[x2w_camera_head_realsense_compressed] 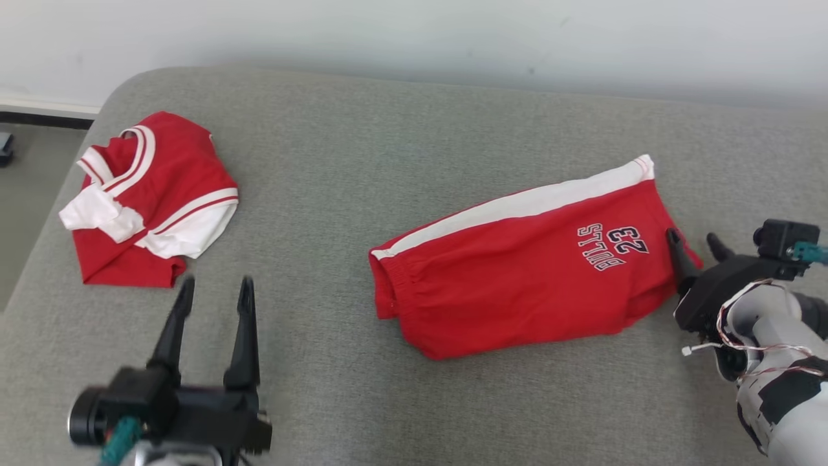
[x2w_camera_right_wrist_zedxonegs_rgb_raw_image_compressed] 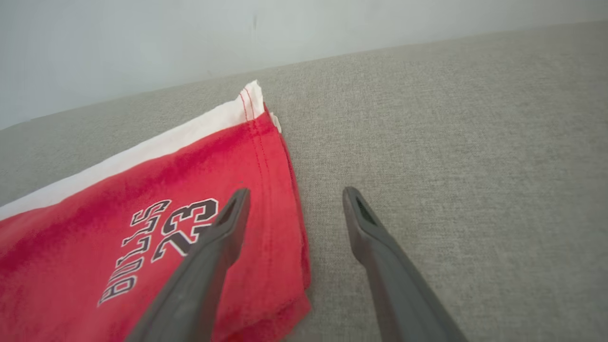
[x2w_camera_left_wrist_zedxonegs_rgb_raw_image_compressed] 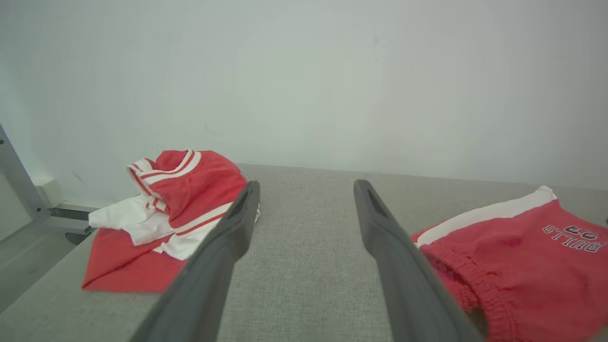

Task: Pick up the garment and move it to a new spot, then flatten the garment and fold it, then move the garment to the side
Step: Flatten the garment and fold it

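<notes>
The garment, red shorts (x2w_camera_head_realsense_compressed: 517, 278) with a white side stripe and a "BULLS 23" print, lies folded on the grey padded surface (x2w_camera_head_realsense_compressed: 362, 149), right of centre. My right gripper (x2w_camera_head_realsense_compressed: 692, 236) stands open at the hem end of the shorts. In the right wrist view one finger hovers over the shorts (x2w_camera_right_wrist_zedxonegs_rgb_raw_image_compressed: 95, 199) and the other over bare fabric, with nothing between the fingertips of the right gripper (x2w_camera_right_wrist_zedxonegs_rgb_raw_image_compressed: 294, 192). My left gripper (x2w_camera_head_realsense_compressed: 217, 285) is open at the lower left, empty. In the left wrist view the left gripper (x2w_camera_left_wrist_zedxonegs_rgb_raw_image_compressed: 306, 185) points between the shorts (x2w_camera_left_wrist_zedxonegs_rgb_raw_image_compressed: 522, 256) and a jersey.
A crumpled red-and-white jersey (x2w_camera_head_realsense_compressed: 155, 194) lies at the surface's left end, also visible in the left wrist view as the jersey (x2w_camera_left_wrist_zedxonegs_rgb_raw_image_compressed: 190, 190). The surface's rounded left edge (x2w_camera_head_realsense_compressed: 58, 194) drops to the floor. A pale wall (x2w_camera_head_realsense_compressed: 414, 32) runs behind.
</notes>
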You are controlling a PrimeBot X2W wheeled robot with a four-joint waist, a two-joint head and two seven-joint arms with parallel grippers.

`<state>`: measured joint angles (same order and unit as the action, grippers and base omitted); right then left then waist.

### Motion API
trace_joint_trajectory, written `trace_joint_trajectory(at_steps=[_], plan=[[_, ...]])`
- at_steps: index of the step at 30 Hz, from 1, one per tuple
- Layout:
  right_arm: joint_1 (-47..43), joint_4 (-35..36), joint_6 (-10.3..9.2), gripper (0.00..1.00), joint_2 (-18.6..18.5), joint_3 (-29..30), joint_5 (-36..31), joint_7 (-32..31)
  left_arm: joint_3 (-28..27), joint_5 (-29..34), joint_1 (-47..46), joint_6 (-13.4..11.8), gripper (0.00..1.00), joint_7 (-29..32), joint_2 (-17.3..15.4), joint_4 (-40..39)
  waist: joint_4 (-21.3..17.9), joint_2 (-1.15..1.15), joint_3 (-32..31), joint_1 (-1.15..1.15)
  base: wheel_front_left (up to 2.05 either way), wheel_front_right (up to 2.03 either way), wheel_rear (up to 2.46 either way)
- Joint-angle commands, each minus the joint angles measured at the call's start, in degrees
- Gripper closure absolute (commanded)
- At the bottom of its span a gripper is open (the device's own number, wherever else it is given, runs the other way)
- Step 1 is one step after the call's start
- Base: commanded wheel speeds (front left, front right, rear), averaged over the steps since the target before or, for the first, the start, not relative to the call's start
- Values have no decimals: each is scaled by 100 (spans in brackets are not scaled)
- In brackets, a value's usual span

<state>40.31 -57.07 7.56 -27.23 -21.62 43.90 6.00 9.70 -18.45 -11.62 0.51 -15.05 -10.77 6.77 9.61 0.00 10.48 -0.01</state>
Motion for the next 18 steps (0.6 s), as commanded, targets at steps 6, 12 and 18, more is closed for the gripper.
trace_joint_trajectory(at_steps=[6,12,18], plan=[[-156,-197,-11,0,6,-134,139,-194,-293,425,538,41,0,-18,237,-64,172,0,7,1,0,0,0],[-228,-292,-11,100,98,-287,237,-485,-499,634,689,192,0,-18,388,5,182,0,-94,1,0,0,0],[-263,7,-11,100,68,-371,469,-452,-654,743,800,349,0,-18,460,134,-15,0,-334,1,0,0,0]])
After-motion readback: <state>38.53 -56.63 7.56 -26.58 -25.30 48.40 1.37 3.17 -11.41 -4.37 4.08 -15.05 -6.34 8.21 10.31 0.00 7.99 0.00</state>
